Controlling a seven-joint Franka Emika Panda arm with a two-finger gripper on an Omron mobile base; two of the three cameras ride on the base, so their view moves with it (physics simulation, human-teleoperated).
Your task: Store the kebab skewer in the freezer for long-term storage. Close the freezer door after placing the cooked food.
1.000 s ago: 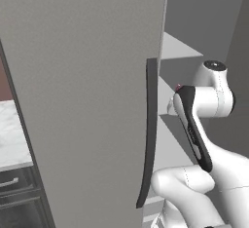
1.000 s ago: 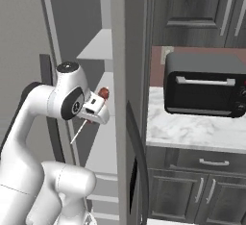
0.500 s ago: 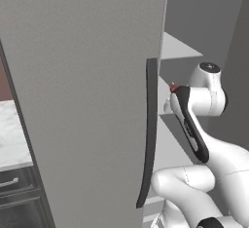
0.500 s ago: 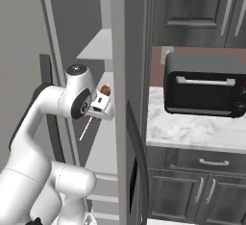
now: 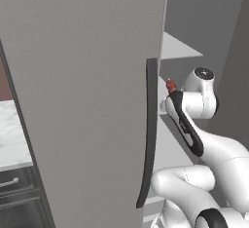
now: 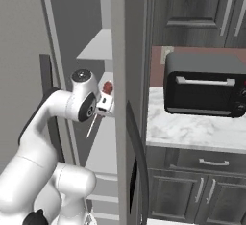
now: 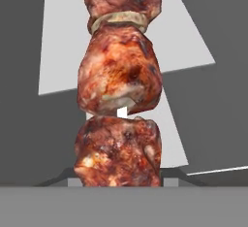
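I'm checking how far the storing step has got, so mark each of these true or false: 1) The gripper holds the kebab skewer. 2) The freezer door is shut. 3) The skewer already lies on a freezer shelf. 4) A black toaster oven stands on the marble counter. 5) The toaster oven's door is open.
1) True: the gripper is closed on the kebab skewer, whose meat chunks rise right in front of the hand camera.
2) False: the freezer door stands open, with the arm reaching past it.
3) False: it is in the gripper, in front of the white shelf.
4) True: the toaster oven stands on the counter.
5) False: it is closed.
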